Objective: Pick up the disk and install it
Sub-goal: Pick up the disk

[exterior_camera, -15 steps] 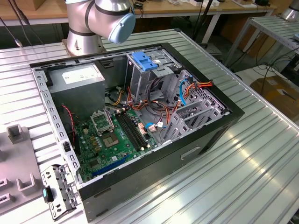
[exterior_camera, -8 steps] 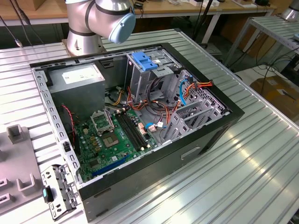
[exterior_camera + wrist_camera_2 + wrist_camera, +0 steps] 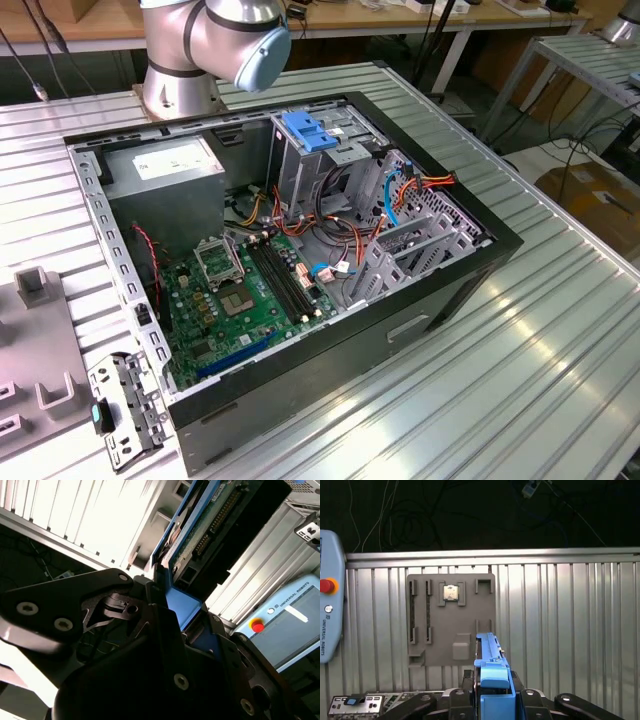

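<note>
My pincer [image 3: 492, 687] is clenched on the disk [image 3: 487, 652] by its blue carrier frame, held edge-on high above the grey fixture plate [image 3: 435, 640].

A ribbed metal table [image 3: 500, 380] shone under bright light. Beyond its far edge stood wooden workbenches [image 3: 380, 15] with cables [image 3: 437, 40] dangling beneath. A cardboard box [image 3: 595, 195] sat on the floor beside the table.

The computer case [image 3: 330, 350] is set on the worktop [image 3: 520, 380], with the arm's base [image 3: 175, 85] behind it. Inside the case the motherboard [image 3: 225, 310] lies flat (the drive cage [image 3: 320, 165] stands beside it). A tray [image 3: 30, 340] is placed at the exterior view's left. The disk [image 3: 490, 665] is clamped in the gripper [image 3: 493, 696].
</note>
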`<state>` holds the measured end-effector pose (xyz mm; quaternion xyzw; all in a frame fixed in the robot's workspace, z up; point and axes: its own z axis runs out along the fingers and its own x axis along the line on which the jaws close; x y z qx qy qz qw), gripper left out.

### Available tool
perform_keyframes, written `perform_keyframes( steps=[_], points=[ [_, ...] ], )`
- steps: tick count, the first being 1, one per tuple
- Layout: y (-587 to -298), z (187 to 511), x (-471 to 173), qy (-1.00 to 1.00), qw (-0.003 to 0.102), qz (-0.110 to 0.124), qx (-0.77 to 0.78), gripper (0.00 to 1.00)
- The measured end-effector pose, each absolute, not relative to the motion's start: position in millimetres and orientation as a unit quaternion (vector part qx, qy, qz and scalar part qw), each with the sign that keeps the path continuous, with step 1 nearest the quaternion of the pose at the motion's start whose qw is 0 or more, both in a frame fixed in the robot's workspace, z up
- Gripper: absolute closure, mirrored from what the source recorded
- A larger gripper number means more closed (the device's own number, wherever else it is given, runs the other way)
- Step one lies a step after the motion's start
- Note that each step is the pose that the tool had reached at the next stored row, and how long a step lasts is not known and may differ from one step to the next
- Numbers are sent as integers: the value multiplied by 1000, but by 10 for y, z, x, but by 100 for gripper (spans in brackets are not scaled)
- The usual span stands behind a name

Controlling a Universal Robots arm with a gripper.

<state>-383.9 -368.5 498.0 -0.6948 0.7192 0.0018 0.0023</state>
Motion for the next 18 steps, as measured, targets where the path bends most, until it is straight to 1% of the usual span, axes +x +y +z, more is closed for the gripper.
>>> perform_keyframes(
  steps=[18],
  points=[
    [-3694, 4980, -3597, 719, 2, 2, -695, 63]
  ],
)
